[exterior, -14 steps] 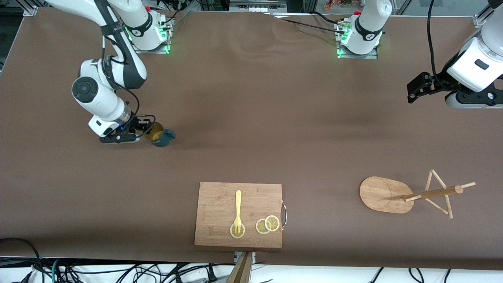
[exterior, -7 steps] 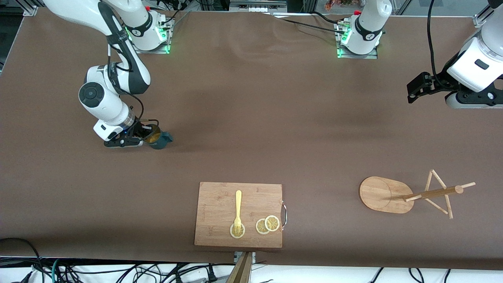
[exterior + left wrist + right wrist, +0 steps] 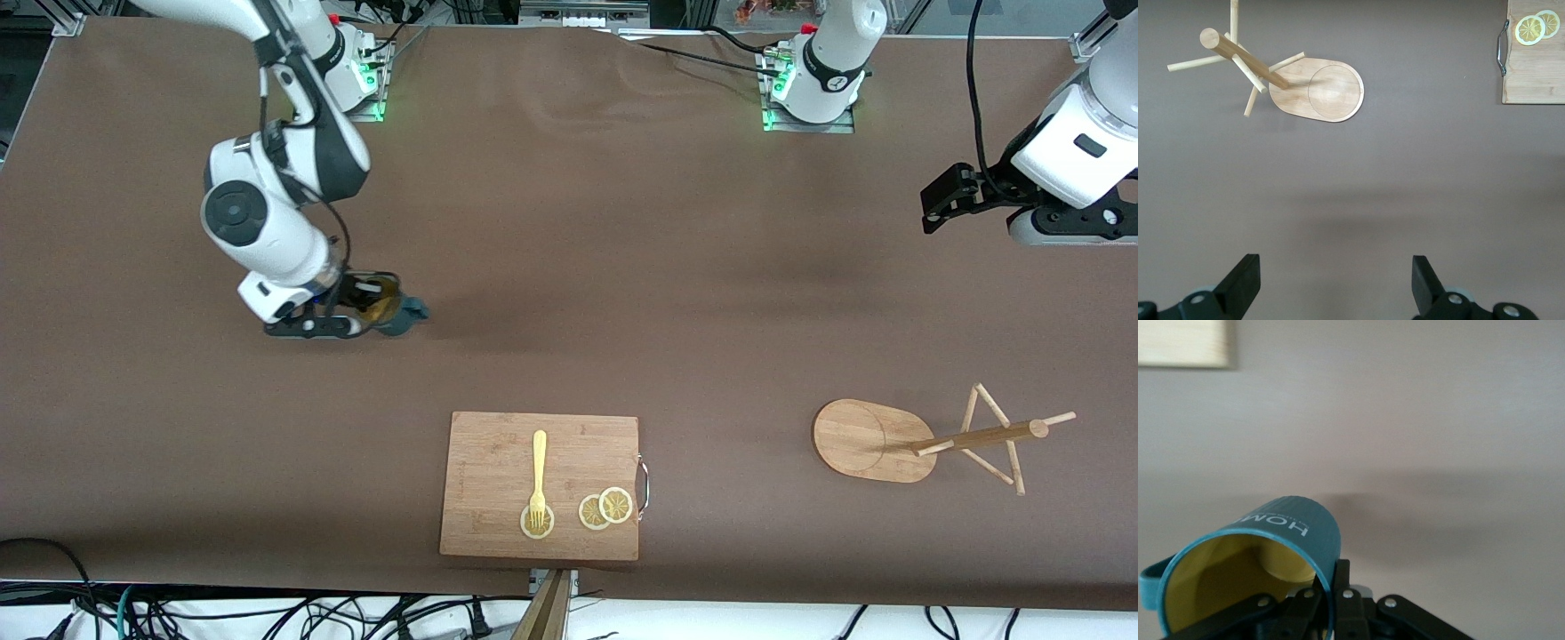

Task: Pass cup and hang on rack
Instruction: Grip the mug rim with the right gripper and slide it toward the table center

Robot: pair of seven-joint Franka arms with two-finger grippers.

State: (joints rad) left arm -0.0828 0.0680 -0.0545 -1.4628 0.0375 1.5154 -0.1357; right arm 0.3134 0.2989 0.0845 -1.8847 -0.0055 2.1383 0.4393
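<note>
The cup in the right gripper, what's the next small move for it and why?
Probably carry it on toward the table's middle for the handover. The right gripper is shut on the cup, pinching its rim, over the right arm's end of the table. The rack stands at the left arm's end, where the left gripper waits open above the table.

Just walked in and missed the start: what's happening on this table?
The right gripper is shut on the cup by its rim and holds it above the table toward the right arm's end. The left gripper hangs open, waiting at its own end. The rack stands nearer the front camera, nothing hung on it.
</note>
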